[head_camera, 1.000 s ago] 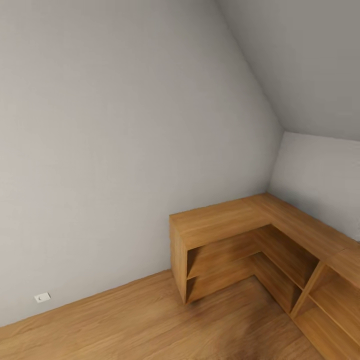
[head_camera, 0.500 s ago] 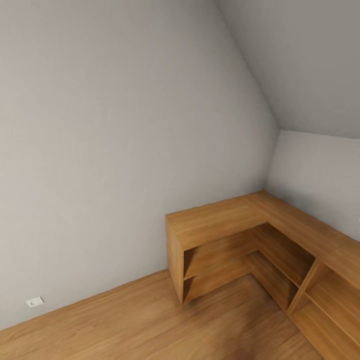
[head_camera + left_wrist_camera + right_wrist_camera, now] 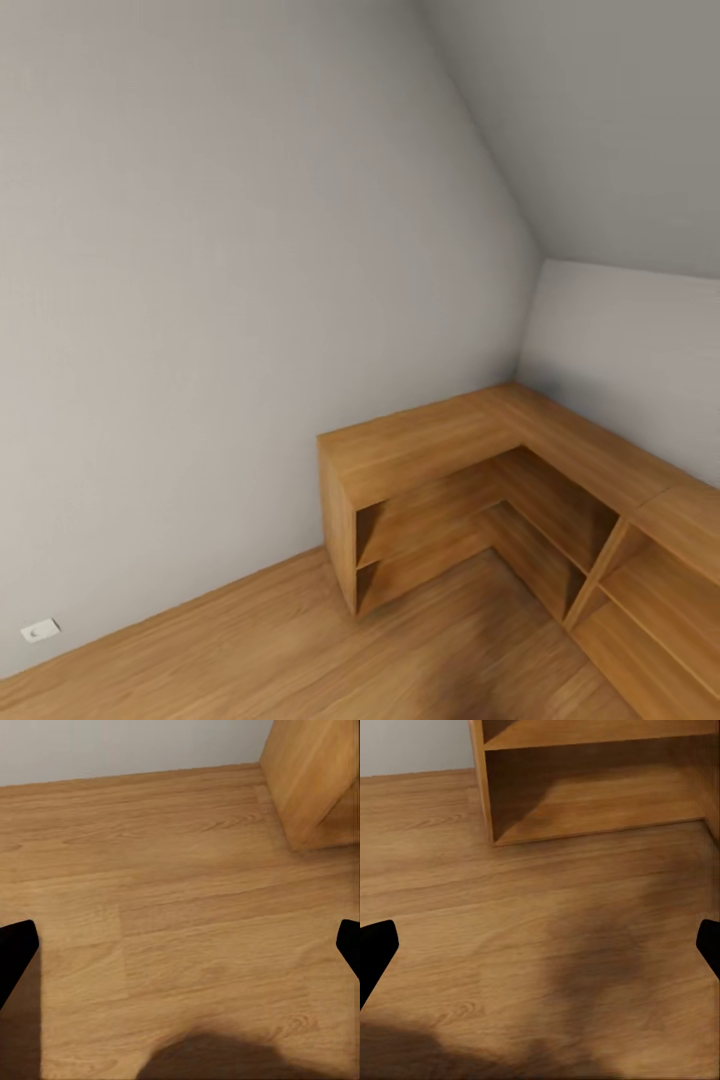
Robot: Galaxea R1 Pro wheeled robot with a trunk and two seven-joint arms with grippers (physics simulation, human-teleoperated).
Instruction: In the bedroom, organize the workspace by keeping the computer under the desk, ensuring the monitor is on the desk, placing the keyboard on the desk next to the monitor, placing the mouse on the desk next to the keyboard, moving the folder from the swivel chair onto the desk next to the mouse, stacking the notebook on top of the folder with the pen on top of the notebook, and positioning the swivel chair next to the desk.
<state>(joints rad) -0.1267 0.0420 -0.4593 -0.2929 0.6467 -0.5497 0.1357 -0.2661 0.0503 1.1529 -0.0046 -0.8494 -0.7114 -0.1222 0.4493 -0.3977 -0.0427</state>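
The head view looks into a corner of the bedroom, where a pale grey wall (image 3: 200, 300) meets a sloped ceiling (image 3: 600, 130). A low L-shaped wooden shelf unit (image 3: 430, 450) sits in that corner, its open shelves facing the room and its long arm running along the far wall. It stands on a light wood plank floor (image 3: 250, 650). A small white wall outlet (image 3: 40, 630) sits low on the wall, just above the floor.

The left gripper (image 3: 180, 952) hangs over bare floor, near one end panel of the shelf unit (image 3: 315, 780); its jaws are spread wide and hold nothing. The right gripper (image 3: 540, 952) hangs over the floor before the lowest shelf opening (image 3: 592, 787), its jaws likewise wide apart and empty.
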